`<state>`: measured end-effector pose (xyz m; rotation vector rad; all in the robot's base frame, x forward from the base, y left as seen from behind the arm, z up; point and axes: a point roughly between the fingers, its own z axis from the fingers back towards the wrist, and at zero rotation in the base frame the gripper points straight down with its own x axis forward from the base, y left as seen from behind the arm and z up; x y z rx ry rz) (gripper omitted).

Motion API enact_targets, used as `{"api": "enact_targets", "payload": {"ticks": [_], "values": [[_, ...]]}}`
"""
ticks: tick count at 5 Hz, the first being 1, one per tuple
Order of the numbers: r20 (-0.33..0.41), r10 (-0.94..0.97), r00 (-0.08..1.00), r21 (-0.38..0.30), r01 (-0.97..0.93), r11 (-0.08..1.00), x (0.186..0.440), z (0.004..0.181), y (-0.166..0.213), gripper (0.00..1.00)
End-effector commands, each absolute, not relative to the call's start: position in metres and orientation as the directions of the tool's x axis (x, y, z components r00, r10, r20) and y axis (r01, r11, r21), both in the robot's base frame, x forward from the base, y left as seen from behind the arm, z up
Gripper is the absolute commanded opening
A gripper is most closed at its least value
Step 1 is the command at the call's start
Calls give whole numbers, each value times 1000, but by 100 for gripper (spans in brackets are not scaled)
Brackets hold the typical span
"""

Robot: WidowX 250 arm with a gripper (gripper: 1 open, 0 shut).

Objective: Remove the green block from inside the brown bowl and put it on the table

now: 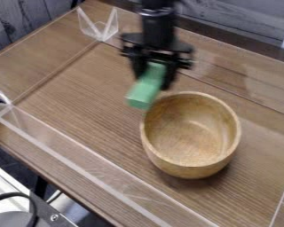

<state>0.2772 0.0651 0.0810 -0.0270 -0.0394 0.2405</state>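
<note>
The gripper (153,70) is pointing straight down, its two black fingers (134,62) standing partly apart and clamping the upper end of the green block (145,88) between them. The block is hanging tilted below the fingertips, its lower end slanting toward the left of the frame, and it is riding clear of every surface. The block is sitting in the air over the table (74,97), just outside the upper-left rim of the brown bowl (192,133). The bowl is resting upright on the tabletop. The low clear plastic walls (103,27) are bordering the table along its edges.
</note>
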Motion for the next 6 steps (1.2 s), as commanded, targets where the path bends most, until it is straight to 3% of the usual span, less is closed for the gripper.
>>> {"api": "enact_targets", "payload": {"ticks": [1,2,4,6], "values": [[99,277,956,-39,-274,961,282,79,102,0],[100,293,951,-68,-287,955,290,73,72,0],[68,237,969,-96,-231,968,296,81,68,0],[98,122,988,-159,-105,982,273,95,41,0]]}}
